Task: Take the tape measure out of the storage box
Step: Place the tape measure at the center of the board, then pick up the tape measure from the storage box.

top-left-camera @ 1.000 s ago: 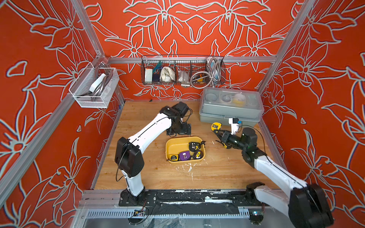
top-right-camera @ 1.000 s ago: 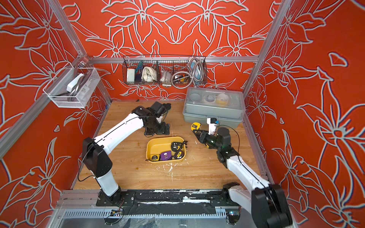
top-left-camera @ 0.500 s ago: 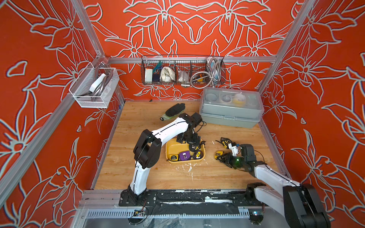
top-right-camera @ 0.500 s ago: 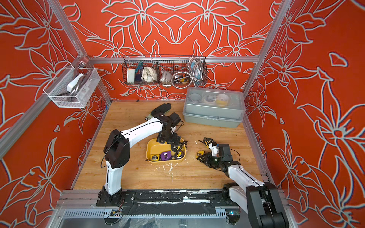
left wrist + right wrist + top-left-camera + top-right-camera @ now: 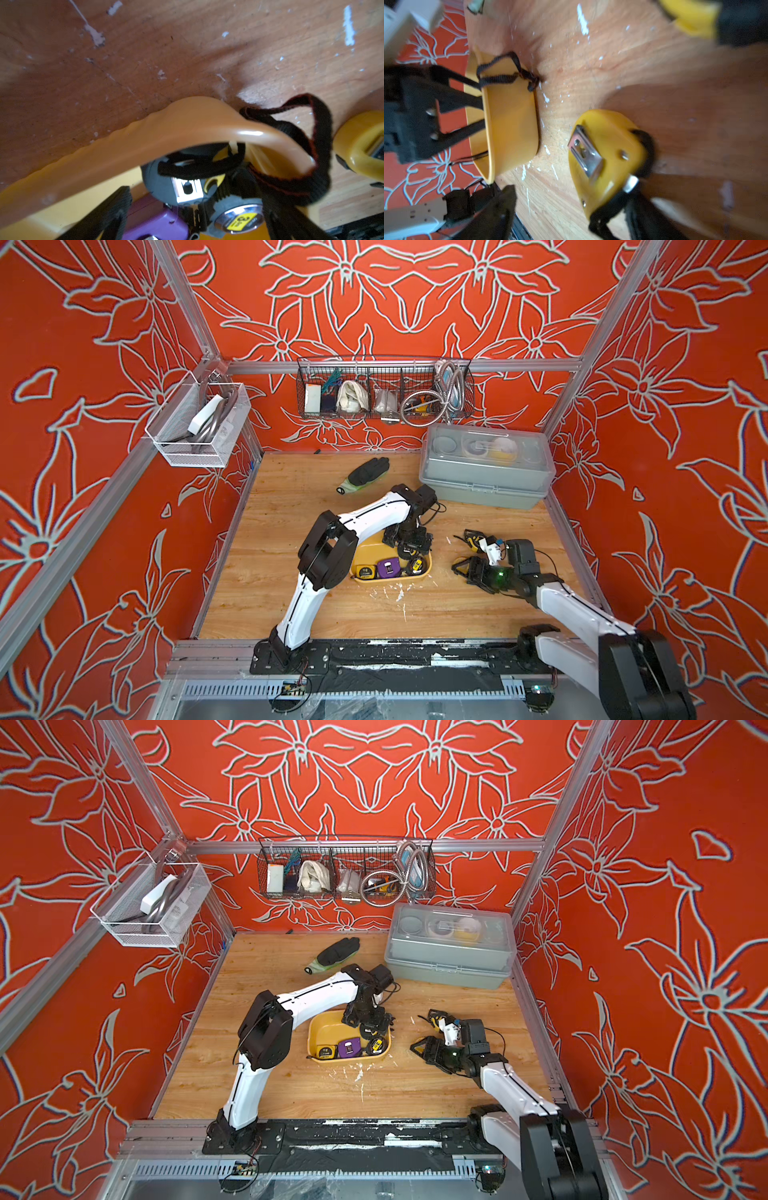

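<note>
The yellow storage box (image 5: pixel 368 545) sits mid-table and holds a yellow tape measure (image 5: pixel 365 571), a purple one (image 5: pixel 390 567) and two grey-black ones (image 5: pixel 182 185). My left gripper (image 5: pixel 409 545) hangs open over the box's right end, jaws either side of the grey-black one whose black strap (image 5: pixel 301 145) drapes over the rim (image 5: pixel 187 128). To the right of the box, my right gripper (image 5: pixel 467 568) is open. A yellow tape measure (image 5: pixel 604 153) lies on the wood between its fingers (image 5: pixel 496 207), clip side up.
Another yellow-black tape measure (image 5: pixel 471 538) lies just behind my right gripper. A grey case with a clear lid (image 5: pixel 484 472) stands at the back right, a black glove (image 5: pixel 365 475) at the back middle. Wire baskets (image 5: pixel 384 393) hang on the walls.
My right gripper brought the yellow tape measure forward and down to the table, then opened and let it go. My left arm swung from the back to over the box.
</note>
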Controlling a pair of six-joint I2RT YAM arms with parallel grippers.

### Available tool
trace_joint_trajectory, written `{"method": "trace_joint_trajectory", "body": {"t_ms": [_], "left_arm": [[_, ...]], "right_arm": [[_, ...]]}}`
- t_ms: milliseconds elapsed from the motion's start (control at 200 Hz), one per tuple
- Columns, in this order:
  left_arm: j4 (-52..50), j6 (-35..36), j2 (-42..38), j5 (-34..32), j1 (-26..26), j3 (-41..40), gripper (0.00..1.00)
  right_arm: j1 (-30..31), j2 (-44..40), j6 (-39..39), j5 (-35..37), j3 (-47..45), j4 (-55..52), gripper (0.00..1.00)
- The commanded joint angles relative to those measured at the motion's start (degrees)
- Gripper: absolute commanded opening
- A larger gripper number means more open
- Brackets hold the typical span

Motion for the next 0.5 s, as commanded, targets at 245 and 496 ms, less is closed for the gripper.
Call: {"method": "trace_joint_trajectory", "body": {"t_ms": [245, 496], "left_arm": [[0.2, -0.7, 3.0, -3.7, -0.2, -1.2, 0.85], [1.4, -0.4, 2.7, -2.9, 0.0, -2.4, 0.61]], "right_arm": [[0.0, -6.2, -2.8, 4.8, 6.3, -10.9, 1.0], [0.0, -6.0, -3.9, 4.3, 6.7, -9.7, 1.0]]}}
